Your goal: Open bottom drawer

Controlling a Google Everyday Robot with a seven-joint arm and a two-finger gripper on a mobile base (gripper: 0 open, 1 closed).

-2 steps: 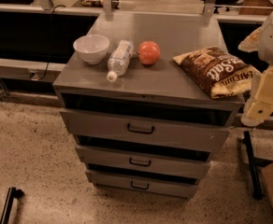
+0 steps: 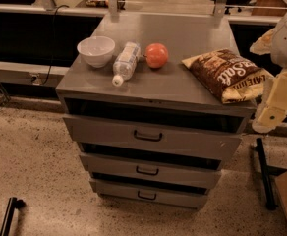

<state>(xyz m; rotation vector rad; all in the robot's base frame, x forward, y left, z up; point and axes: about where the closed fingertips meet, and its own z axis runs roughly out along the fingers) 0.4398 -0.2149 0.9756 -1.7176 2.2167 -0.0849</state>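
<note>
A grey metal cabinet [image 2: 163,90] holds three stacked drawers. The bottom drawer [image 2: 148,194] is the lowest and slimmest, with a small black bar handle [image 2: 147,196]; its front sits about flush under the middle drawer [image 2: 151,169]. The top drawer [image 2: 151,136] has a taller front and a wider handle. My gripper [image 2: 273,109] hangs at the right edge of the view, beside the cabinet's top right corner, well above and to the right of the bottom drawer.
On the cabinet top are a white bowl [image 2: 96,50], a lying plastic water bottle [image 2: 125,62], a red-orange fruit [image 2: 156,55] and a brown chip bag [image 2: 227,74]. A black stand leg [image 2: 264,173] is on the speckled floor at the right. A dark shelf runs behind.
The gripper has not moved at the right edge. The drawers and the items on top have not moved.
</note>
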